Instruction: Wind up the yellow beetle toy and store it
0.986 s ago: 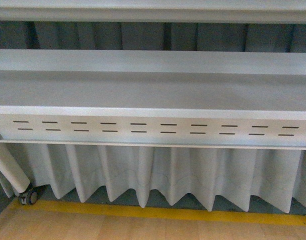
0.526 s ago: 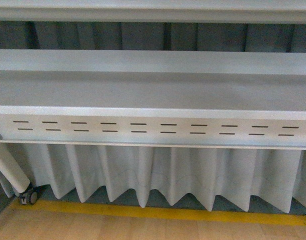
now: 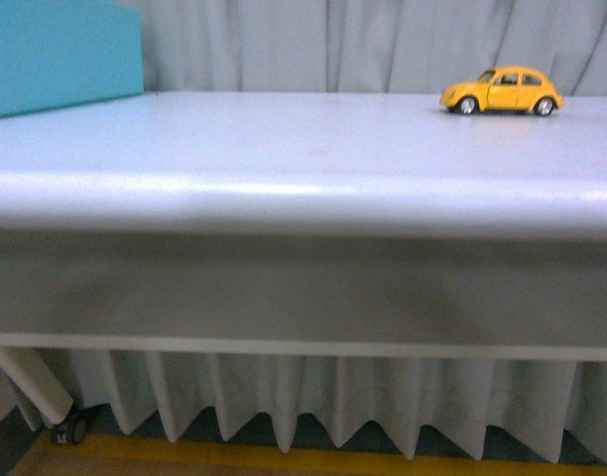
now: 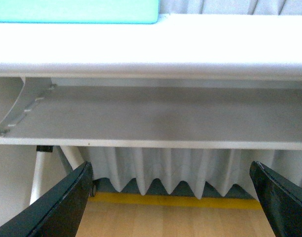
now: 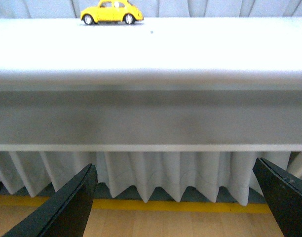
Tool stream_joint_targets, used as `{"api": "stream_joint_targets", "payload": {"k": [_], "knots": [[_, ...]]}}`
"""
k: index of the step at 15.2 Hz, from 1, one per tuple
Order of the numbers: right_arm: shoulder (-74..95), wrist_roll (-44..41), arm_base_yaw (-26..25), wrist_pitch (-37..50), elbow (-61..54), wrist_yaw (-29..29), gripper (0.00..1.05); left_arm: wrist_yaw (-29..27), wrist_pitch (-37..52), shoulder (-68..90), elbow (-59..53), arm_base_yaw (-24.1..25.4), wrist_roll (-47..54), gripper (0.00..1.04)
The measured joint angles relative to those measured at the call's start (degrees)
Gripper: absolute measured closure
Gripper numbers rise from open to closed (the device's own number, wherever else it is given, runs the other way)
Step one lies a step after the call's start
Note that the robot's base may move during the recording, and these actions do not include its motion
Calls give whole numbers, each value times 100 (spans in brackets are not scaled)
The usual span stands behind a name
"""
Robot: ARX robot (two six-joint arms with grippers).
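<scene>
The yellow beetle toy [image 3: 503, 90] stands on its wheels on the white tabletop [image 3: 284, 139], far right and toward the back, side-on. The right wrist view also shows the beetle toy [image 5: 112, 12] at the table's far side. My right gripper [image 5: 175, 197] is open and empty, its black fingers [image 5: 67, 207] wide apart, below the table's front edge and well short of the toy. My left gripper [image 4: 170, 197] is open and empty too, low in front of the table. Neither gripper appears in the front view.
A teal box [image 3: 60, 55] sits on the table's back left, seen also as the teal box [image 4: 77, 11]. Under the top runs a grey shelf [image 4: 156, 118] with a bracket. Pleated grey curtain [image 3: 313, 407], a castor wheel [image 3: 70, 428] and a yellow floor line [image 5: 156, 205] lie below.
The front view has risen: earlier it showed lower shelves and a slotted panel, now it looks across the tabletop with the toy and teal box in sight.
</scene>
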Motion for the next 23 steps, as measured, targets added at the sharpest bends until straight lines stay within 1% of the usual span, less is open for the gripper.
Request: {"api": "stream_joint_targets", "payload": {"k": [23], "knots": [[0, 24, 0, -4, 0, 2, 7, 2, 7, 0, 0, 0, 0, 7]]}}
